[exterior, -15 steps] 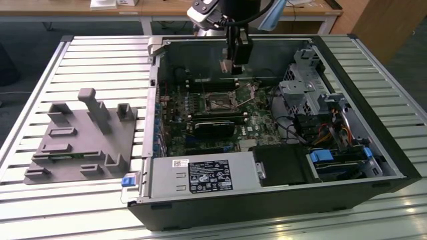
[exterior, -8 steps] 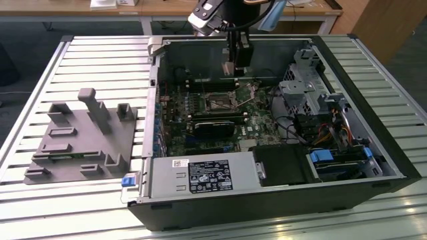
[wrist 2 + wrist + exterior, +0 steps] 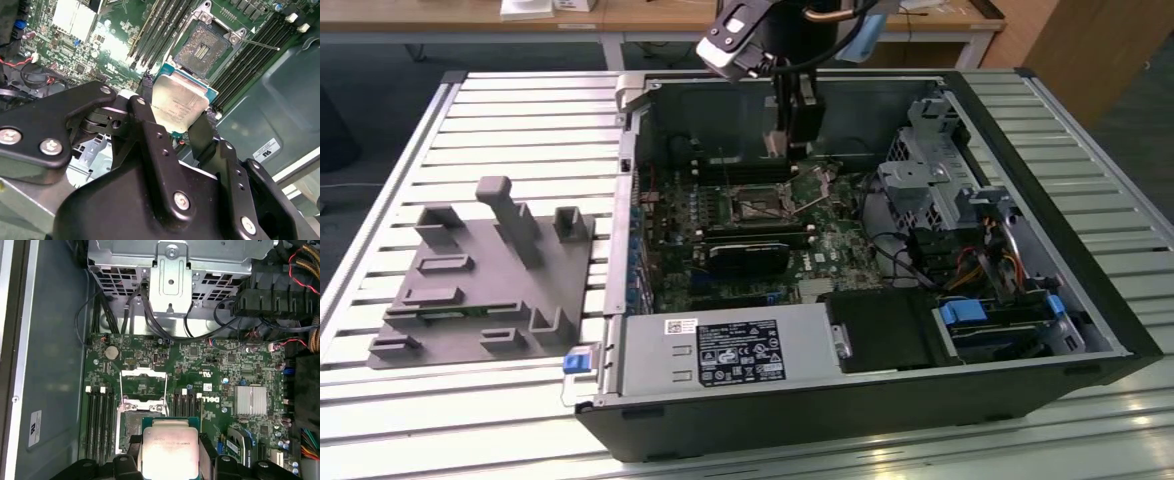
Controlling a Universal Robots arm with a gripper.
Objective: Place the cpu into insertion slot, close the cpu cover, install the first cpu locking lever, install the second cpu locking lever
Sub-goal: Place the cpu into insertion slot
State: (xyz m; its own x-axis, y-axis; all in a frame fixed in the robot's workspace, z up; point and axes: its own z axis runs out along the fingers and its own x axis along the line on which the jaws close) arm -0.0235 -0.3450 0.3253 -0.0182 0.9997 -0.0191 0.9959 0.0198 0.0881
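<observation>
Currently the open computer case [image 3: 761, 425] holds a motherboard [image 3: 834, 262]; its insertion slot [image 3: 202, 47] sits bare, cpu cover [image 3: 143, 372] swung open. Near the slot the hand [image 3: 175, 112] is clamped on the cpu [image 3: 177, 100]. At the case's nine o'clock, the exterior view's left, a grey fixture [image 3: 467, 280] rests on the surface [image 3: 520, 120].

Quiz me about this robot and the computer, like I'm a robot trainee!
1. True or false: the cpu already sits in the slot.
2. What does the gripper hold? A) cpu B) cable C) nothing
3. Fill in: the cover of the slot is ____ (open or shut).
Key: 1 false; 2 A; 3 open.
</observation>
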